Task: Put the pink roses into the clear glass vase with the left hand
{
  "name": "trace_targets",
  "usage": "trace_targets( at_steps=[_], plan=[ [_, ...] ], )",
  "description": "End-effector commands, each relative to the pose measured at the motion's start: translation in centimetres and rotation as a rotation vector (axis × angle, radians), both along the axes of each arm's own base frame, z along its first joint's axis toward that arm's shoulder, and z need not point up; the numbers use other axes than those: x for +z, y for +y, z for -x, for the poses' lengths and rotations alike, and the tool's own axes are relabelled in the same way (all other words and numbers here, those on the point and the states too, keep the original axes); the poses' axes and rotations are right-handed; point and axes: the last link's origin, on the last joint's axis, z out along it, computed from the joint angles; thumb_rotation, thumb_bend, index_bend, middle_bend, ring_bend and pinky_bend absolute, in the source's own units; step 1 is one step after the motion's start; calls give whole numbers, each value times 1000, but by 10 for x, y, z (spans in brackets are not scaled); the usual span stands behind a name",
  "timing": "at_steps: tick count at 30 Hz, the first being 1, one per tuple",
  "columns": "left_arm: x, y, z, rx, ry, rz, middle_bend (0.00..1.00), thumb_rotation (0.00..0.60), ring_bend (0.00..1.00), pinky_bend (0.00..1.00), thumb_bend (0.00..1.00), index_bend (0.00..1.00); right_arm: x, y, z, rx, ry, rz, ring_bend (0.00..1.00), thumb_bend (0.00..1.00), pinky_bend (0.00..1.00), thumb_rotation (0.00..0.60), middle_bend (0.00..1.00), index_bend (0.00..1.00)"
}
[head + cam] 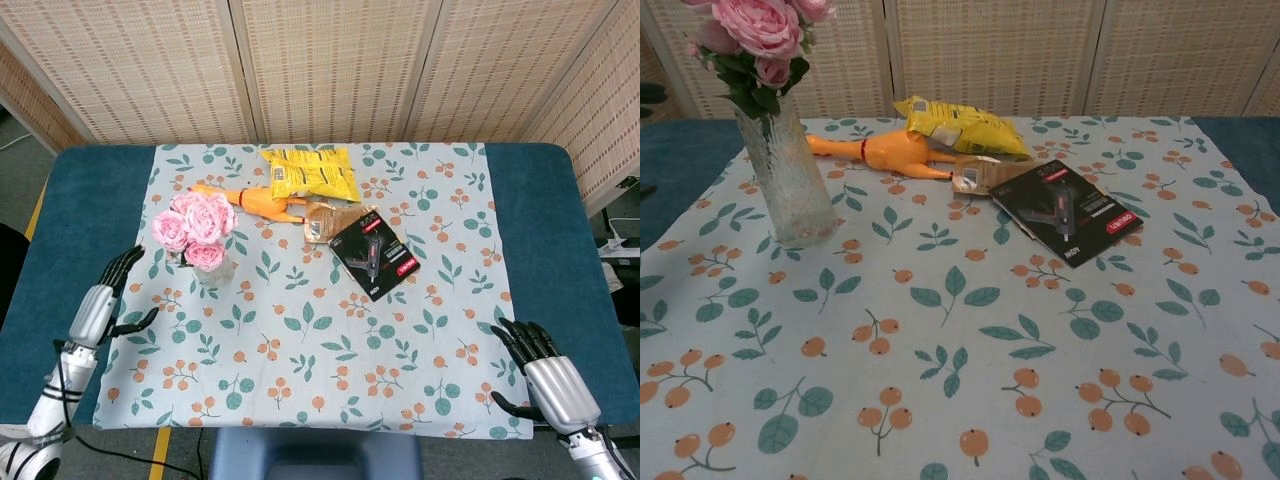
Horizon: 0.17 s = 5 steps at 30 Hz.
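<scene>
The pink roses (195,225) (760,30) stand upright in the clear glass vase (788,180) (213,271) on the left side of the floral cloth. My left hand (100,305) hovers open, fingers spread, to the left of the vase and well apart from it, over the cloth's left edge. It holds nothing. My right hand (550,385) rests open near the cloth's front right corner. Neither hand shows clearly in the chest view.
Behind the vase lies an orange rubber chicken (255,203) (890,152). A yellow snack bag (308,172) (960,124), a small brown packet (325,220) and a black tool package (372,252) (1072,212) lie mid-table. A woven screen stands behind the table.
</scene>
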Motion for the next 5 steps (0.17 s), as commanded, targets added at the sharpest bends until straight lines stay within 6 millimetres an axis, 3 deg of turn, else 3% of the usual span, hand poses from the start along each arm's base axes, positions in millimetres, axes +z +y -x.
trace_targets(
  at_steps=[1,3,5],
  plan=[
    [13,-44,29,17,197,-39,0,600,0,18,323,0,-1,1,1,-3,13,-5,0,186,0,484,0,0],
    [16,-80,48,39,396,-22,0,600,0,19,328,0,-6,1,0,-3,29,-15,0,186,0,482,0,0],
    [20,-88,45,43,500,-52,0,600,0,18,331,0,-9,1,0,-8,40,-18,0,186,0,483,0,0]
  ],
)
